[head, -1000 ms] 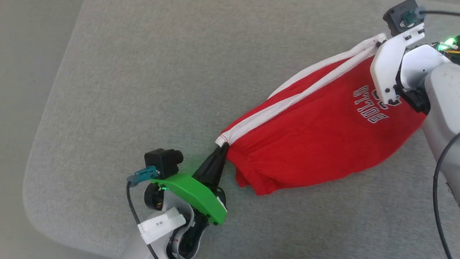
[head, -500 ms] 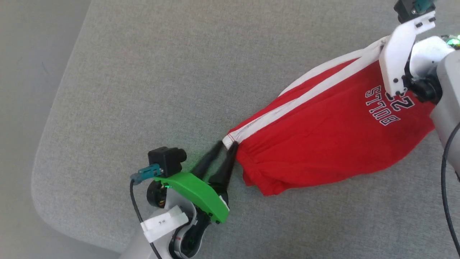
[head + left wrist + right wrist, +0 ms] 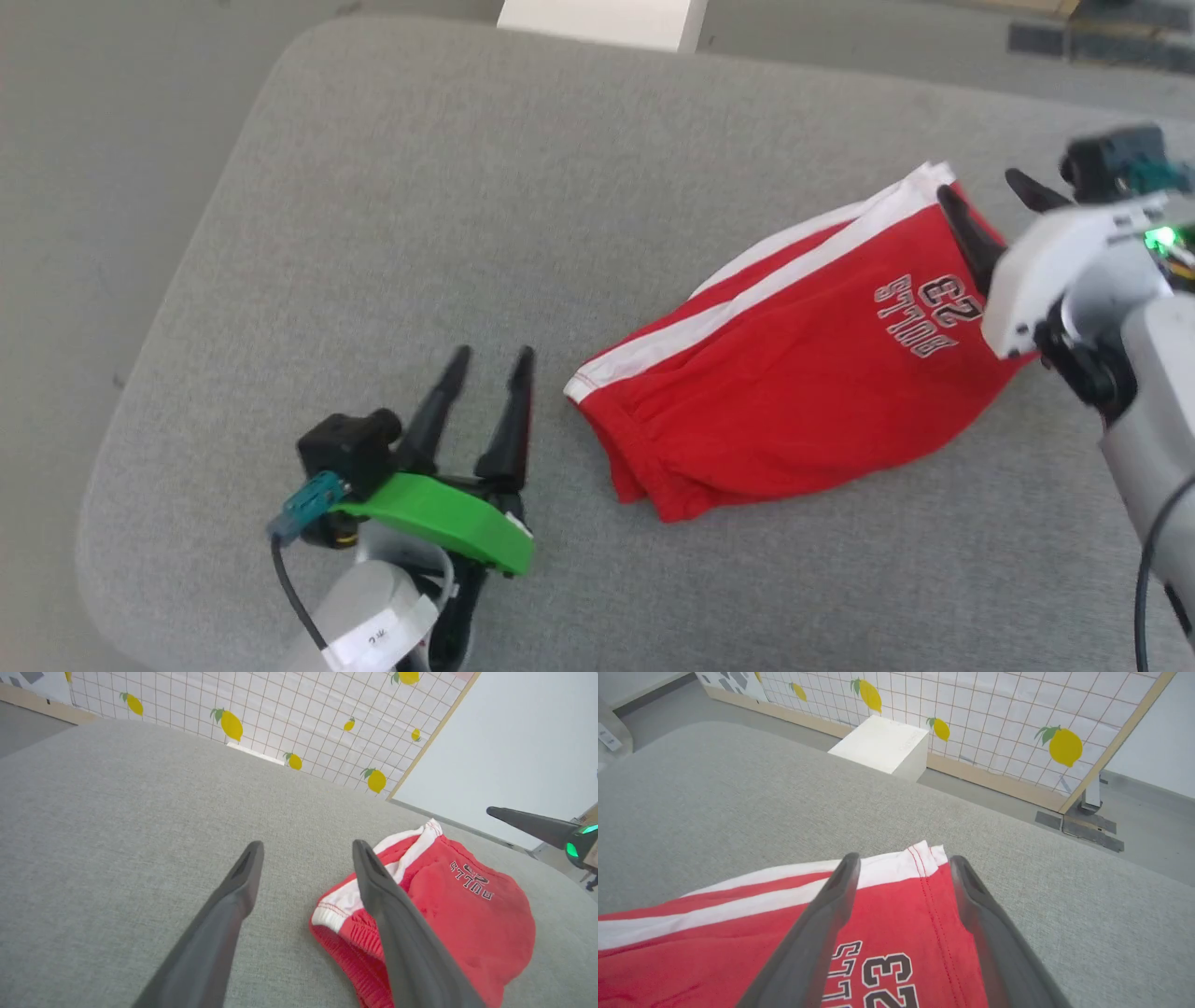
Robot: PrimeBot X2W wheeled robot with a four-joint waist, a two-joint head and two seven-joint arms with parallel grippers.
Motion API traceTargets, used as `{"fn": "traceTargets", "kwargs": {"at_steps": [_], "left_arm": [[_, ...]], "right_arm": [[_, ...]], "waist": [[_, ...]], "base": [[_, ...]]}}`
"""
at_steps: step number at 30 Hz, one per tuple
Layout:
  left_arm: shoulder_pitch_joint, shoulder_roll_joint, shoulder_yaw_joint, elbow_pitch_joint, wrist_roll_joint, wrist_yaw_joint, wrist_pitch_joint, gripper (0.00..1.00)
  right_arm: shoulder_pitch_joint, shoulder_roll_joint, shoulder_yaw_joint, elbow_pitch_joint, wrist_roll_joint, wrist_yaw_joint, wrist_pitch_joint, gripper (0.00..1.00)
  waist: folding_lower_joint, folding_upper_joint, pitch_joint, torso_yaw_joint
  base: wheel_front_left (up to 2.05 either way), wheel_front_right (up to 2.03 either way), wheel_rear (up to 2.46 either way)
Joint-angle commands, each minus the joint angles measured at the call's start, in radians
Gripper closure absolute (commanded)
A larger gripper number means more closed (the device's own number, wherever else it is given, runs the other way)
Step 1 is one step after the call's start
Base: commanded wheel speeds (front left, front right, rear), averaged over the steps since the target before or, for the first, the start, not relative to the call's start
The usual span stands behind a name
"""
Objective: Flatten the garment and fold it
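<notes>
The red garment [image 3: 794, 373] lies loose on the grey cushioned surface [image 3: 467, 187], with its white side stripe along the far edge and white lettering near its right end. It also appears in the left wrist view [image 3: 448, 910] and the right wrist view [image 3: 901, 933]. My left gripper [image 3: 490, 362] is open and empty, a short way left of the garment's gathered lower-left corner. My right gripper [image 3: 991, 185] is open over the garment's right end, its fingers straddling the white-trimmed corner without holding it.
A white box [image 3: 882, 744] stands on the floor past the far edge of the surface, before a lemon-patterned grid screen [image 3: 994, 714]. The surface's rounded corner and left edge [image 3: 112, 429] drop to the floor near my left arm.
Both grippers have opened and let the garment go, and it has dropped flat. My left gripper has drawn back to the left. The head camera has shifted too.
</notes>
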Motion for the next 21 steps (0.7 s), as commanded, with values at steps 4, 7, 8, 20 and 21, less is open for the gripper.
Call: {"fn": "traceTargets", "kwargs": {"at_steps": [4,7,8,20,21], "left_arm": [[0.014,0.004,0.046,-0.014,0.115,0.024,-0.022,0.00],[0.019,-0.020,0.100,-0.051,0.203,0.018,-0.023,0.00],[0.022,-0.028,0.116,-0.061,0.229,0.014,-0.023,0.00],[0.066,-0.113,0.273,-0.099,0.428,-0.063,-0.023,0.00],[0.065,-0.117,0.282,-0.097,0.429,-0.068,-0.023,0.00]], "right_arm": [[0.092,0.006,-0.053,-0.055,0.005,-0.002,-0.094,0.00],[0.132,0.022,-0.106,-0.077,0.005,-0.002,-0.139,0.00],[0.140,0.029,-0.120,-0.082,0.003,-0.002,-0.148,0.00],[0.073,0.102,-0.248,0.018,-0.030,-0.002,-0.009,0.00],[0.055,0.103,-0.255,0.034,-0.036,-0.002,0.016,0.00]], "waist": [[0.0000,0.0000,-0.072,-0.044],[0.0000,0.0000,-0.073,-0.051],[0.0000,0.0000,-0.071,-0.053],[0.0000,0.0000,0.002,-0.054],[0.0000,0.0000,0.010,-0.050]], "base": [[0.00,0.00,0.00],[0.00,0.00,0.00],[0.00,0.00,0.00],[0.00,0.00,0.00],[0.00,0.00,0.00]]}}
